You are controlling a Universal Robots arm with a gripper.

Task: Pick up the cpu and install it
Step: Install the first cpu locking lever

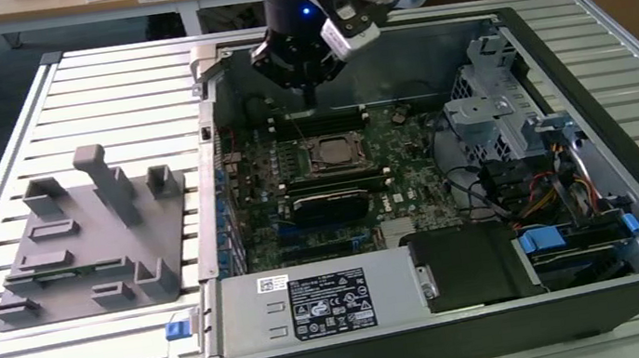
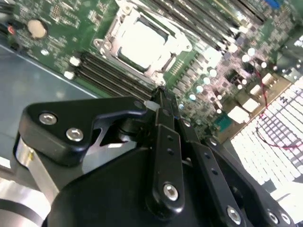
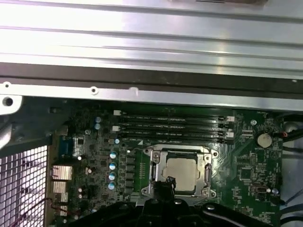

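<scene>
The cpu (image 1: 329, 152) lies flat inside the silver socket frame (image 1: 303, 164) on the green motherboard, its pale silver top showing in both wrist views (image 2: 142, 40) (image 3: 182, 171). My gripper (image 1: 308, 98) hangs above the board just behind the socket, over the memory slots, clear of the chip. In the second wrist view the black fingers (image 2: 163, 123) meet at a narrow tip (image 2: 160, 94) with nothing between them. In the first wrist view the fingertip (image 3: 163, 185) overlaps the socket's edge.
The open computer case (image 1: 551, 43) lies on a slatted metal table. A grey plastic tray (image 1: 90, 239) with upright posts stands at the exterior view's left. Memory slots (image 3: 175, 127), a power supply (image 1: 312, 304), a drive cage (image 1: 492, 112) and cables surround the socket.
</scene>
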